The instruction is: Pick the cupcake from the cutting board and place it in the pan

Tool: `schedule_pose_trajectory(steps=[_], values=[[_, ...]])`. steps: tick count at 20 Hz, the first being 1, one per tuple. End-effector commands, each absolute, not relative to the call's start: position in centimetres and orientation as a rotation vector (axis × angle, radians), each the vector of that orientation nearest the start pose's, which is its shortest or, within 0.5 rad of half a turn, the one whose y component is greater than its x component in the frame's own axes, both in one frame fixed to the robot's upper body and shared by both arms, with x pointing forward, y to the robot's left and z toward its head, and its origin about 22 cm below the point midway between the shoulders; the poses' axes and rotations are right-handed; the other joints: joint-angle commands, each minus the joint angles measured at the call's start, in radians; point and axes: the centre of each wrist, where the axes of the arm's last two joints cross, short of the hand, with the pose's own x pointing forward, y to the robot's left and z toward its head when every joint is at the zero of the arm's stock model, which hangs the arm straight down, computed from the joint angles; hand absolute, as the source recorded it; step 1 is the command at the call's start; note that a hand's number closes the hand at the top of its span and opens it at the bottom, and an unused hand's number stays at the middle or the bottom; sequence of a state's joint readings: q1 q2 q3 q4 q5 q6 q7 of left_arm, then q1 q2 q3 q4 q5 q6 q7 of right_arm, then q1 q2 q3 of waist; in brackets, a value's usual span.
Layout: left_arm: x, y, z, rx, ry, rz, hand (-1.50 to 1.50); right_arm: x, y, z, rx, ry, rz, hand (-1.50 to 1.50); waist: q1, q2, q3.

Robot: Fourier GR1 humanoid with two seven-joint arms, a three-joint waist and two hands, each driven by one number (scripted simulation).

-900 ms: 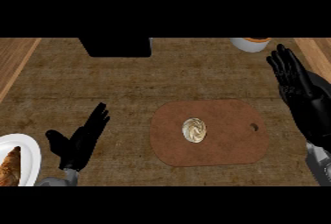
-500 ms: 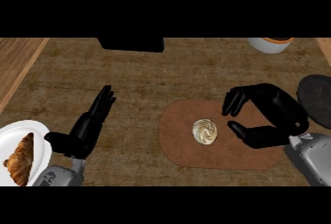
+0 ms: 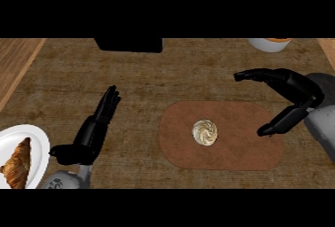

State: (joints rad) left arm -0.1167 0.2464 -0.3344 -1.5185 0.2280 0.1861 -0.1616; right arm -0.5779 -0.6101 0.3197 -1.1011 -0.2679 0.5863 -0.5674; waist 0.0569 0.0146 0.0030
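Note:
A cupcake (image 3: 204, 132) with swirled cream icing sits in the middle of the brown cutting board (image 3: 242, 150). My right hand (image 3: 291, 91) hovers over the board's right part, to the right of the cupcake and apart from it. Its fingers arch to the left and its thumb points down, with nothing between them. My left hand (image 3: 91, 133) rests open on the counter left of the board, fingers straight. At the top edge a black object (image 3: 129, 45) shows only partly.
A white plate (image 3: 36, 137) with a croissant (image 3: 18, 162) lies at the lower left. A white bowl (image 3: 270, 44) with orange contents stands at the top right. A wooden strip (image 3: 16, 62) runs along the left side of the counter.
My right hand has come down from the right edge over the board, curving its fingers, and has now drawn back a little to the right of the cupcake. The view has shifted, so the board sits a little further right.

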Motion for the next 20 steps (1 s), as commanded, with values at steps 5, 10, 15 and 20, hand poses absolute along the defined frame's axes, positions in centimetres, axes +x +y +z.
schedule_pose_trajectory(steps=[5,10,15,20], values=[[25.1,19.2,1.7,-0.099,-1.696,-0.171,0.0,39.5,-25.6,11.7,0.525,-1.775,1.334,-1.5,-0.016,-0.008,-0.002],[24.1,20.3,0.7,-0.081,-1.69,-0.152,0.0,40.3,-23.1,12.7,0.438,-1.662,1.541,-1.5,-0.026,-0.011,-0.003],[24.9,21.1,0.8,-0.064,-1.685,-0.155,0.0,38.9,-18.2,11.0,0.315,-1.541,1.868,-1.5,-0.034,-0.011,-0.004],[23.7,21.0,0.1,-0.073,-1.691,-0.131,0.0,37.1,-16.2,8.5,0.223,-1.5,2.04,-1.5,-0.05,-0.016,-0.003]])
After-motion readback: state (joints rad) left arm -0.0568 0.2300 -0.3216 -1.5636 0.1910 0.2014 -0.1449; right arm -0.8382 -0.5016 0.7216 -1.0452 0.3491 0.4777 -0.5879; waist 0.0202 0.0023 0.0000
